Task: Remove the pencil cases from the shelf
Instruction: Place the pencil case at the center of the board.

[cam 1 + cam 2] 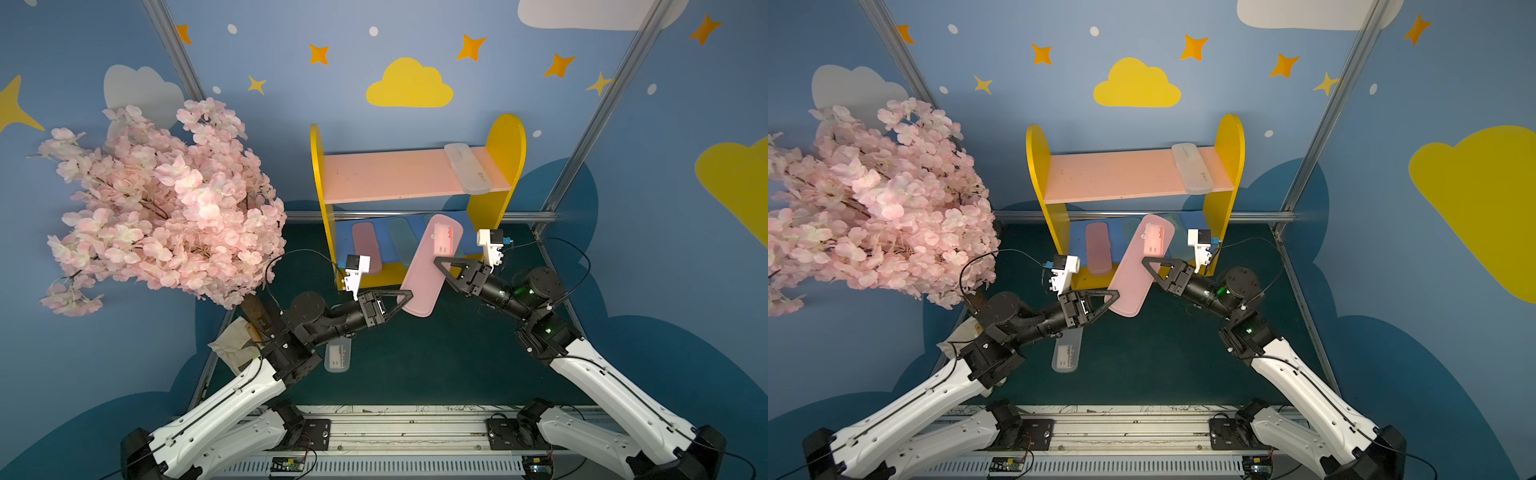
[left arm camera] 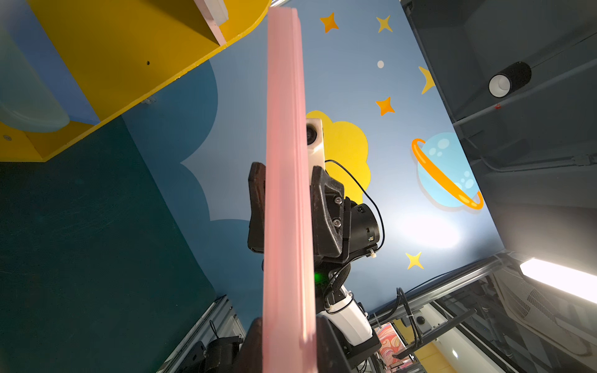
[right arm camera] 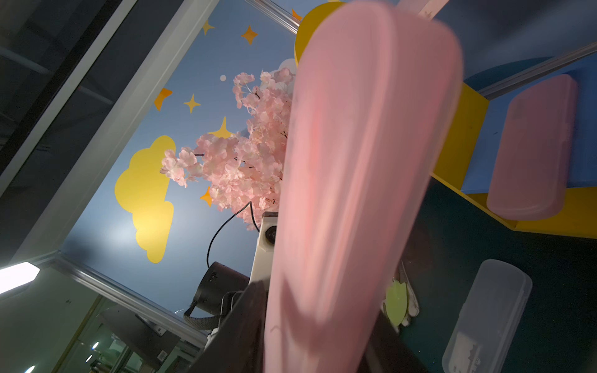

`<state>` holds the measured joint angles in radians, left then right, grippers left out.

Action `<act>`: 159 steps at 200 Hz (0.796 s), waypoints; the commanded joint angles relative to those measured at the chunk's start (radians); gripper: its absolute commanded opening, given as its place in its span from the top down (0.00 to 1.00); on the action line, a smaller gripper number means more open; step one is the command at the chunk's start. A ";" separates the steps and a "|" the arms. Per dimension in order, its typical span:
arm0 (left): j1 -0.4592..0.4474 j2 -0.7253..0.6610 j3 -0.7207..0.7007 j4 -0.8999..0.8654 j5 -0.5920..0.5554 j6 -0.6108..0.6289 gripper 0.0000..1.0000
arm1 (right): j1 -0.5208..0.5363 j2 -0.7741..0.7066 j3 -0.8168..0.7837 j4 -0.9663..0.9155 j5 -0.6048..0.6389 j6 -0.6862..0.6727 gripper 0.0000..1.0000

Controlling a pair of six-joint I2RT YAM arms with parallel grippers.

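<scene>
I hold the pink case [image 1: 424, 270] in the air before the shelf [image 1: 505, 141] at 12 o'clock, left hand [image 1: 409, 294] clamped on its 7 o'clock end, right hand [image 1: 436, 261] straddling its middle, whether biting I cannot tell; if left lets go early, it drops or swings into the shelf.

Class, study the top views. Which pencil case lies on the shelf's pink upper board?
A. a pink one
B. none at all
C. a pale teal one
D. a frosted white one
D: in both top views a frosted white pencil case lies across one end of the pink board, and nothing else lies on that board.
</scene>
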<state>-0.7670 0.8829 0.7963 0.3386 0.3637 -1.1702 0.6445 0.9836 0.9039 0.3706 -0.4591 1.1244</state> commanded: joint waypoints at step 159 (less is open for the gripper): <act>-0.003 -0.149 0.043 -0.540 -0.478 0.176 0.00 | 0.004 -0.006 -0.080 -0.270 0.042 -0.142 0.84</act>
<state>-0.7689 0.7670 0.8230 -0.0273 0.0460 -1.0595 0.6441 0.9829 0.8391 0.2203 -0.4286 1.0660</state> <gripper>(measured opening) 0.999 0.237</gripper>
